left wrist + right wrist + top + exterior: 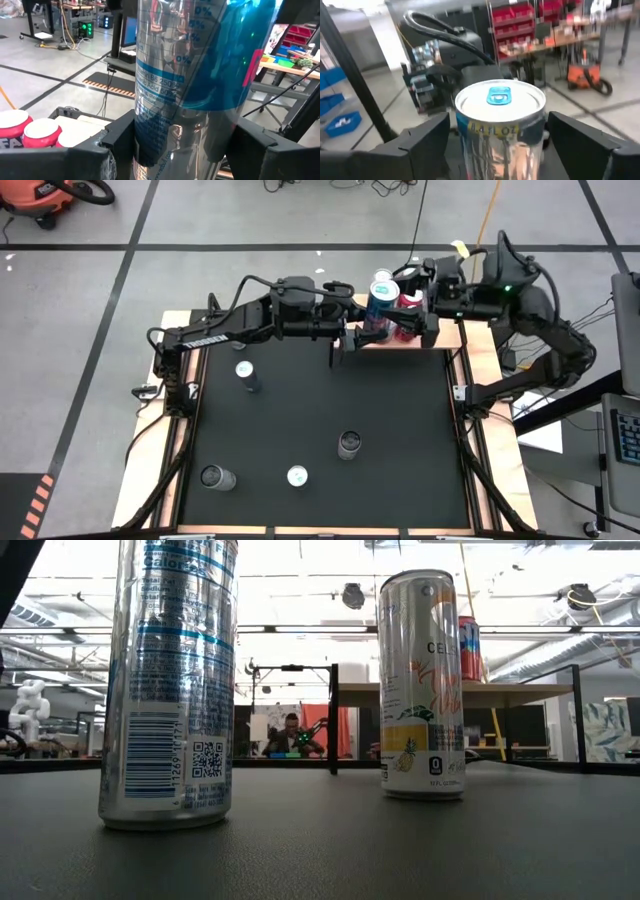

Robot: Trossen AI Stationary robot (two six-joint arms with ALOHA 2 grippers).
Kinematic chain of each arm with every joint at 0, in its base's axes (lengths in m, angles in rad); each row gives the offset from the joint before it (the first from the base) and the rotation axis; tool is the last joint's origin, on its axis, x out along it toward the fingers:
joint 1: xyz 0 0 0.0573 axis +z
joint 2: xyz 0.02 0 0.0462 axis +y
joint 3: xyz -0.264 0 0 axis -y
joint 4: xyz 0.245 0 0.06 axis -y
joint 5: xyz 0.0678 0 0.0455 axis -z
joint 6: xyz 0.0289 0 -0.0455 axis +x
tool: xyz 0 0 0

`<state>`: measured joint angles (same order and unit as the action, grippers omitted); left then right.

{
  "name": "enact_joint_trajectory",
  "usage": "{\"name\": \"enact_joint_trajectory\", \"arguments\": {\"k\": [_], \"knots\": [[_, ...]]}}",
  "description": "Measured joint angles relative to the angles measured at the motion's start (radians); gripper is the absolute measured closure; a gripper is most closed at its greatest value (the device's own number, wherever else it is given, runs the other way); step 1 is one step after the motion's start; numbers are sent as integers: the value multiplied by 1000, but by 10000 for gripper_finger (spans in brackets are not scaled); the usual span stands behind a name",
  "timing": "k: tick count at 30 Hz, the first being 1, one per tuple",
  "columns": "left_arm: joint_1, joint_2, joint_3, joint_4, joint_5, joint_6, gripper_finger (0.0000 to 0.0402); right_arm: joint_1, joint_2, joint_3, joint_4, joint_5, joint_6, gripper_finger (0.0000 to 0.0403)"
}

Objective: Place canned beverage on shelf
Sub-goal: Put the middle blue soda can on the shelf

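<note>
A tall blue-and-silver can stands over the left part of the light-wood shelf at the table's far edge. My left gripper reaches in from the table's left and is shut on it. My right gripper comes from the right at the height of the can's top. It is open, with one finger on each side of the can and a gap showing on both sides. Red cans stand on the shelf beside the blue can. My left gripper pinches the blue can's silver lower body between its two fingers, which lie level and come from the table's left. The can leans between the fingers in the left wrist view. The gripper hides its base, so whether it rests on the shelf cannot be told.
Several cans stand on the black mat: one at the left, one mid-right, two near the front. In the low view a silver can and a pale printed can stand close to the camera.
</note>
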<state>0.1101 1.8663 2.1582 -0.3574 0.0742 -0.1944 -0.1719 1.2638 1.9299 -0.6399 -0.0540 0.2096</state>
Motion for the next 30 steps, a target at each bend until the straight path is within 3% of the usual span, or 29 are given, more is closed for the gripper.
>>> {"name": "enact_joint_trajectory", "arguments": {"k": [4, 8, 13, 20, 30], "knots": [[0, 0, 0, 7, 0, 0, 165, 0, 58, 163, -185, 0, -11, 89], [0, 0, 0, 6, 0, 0, 165, 0, 98, 243, -233, -1, -37, 89], [0, 0, 0, 5, 0, 0, 165, -9, 121, 255, -239, -5, -68, 90], [0, 0, 0, 4, 0, 0, 165, -46, 164, 255, -211, -106, -95, 90], [1, 0, 0, 5, -1, 33, 165, -83, 141, 255, -218, -121, -68, 90]]}}
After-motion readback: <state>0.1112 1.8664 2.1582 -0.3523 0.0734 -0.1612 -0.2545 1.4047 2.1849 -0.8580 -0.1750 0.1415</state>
